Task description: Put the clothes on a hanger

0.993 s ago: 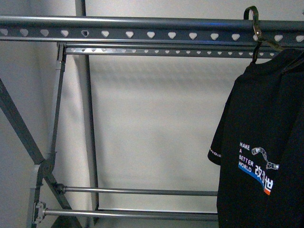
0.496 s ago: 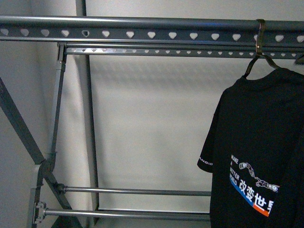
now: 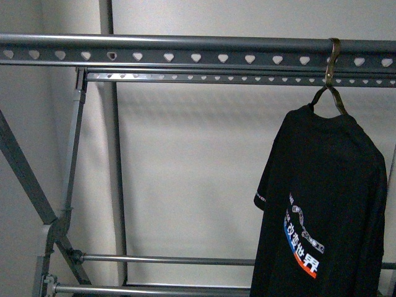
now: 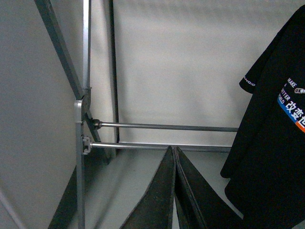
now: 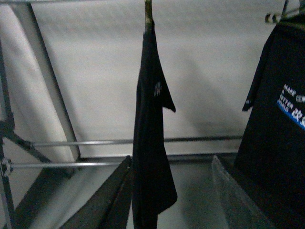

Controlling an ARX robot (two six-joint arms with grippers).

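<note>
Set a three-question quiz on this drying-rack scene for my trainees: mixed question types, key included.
1. True or false: the black printed short-sleeved T-shirt lies folded on the floor.
2. The thin hook above the T-shirt sits over: A) the grey metal rack's top rail with heart-shaped holes; B) a wall nail; C) nothing.
3. Fill in: the left gripper is ___ (open/shut).
Key: 1 false; 2 A; 3 shut.

A bare indoor laundry-drying corner: a grey metal drying rack [image 3: 185,57] stands against a plain white wall [image 3: 198,173], a black T-shirt [image 3: 322,210] hanging from it.
</note>
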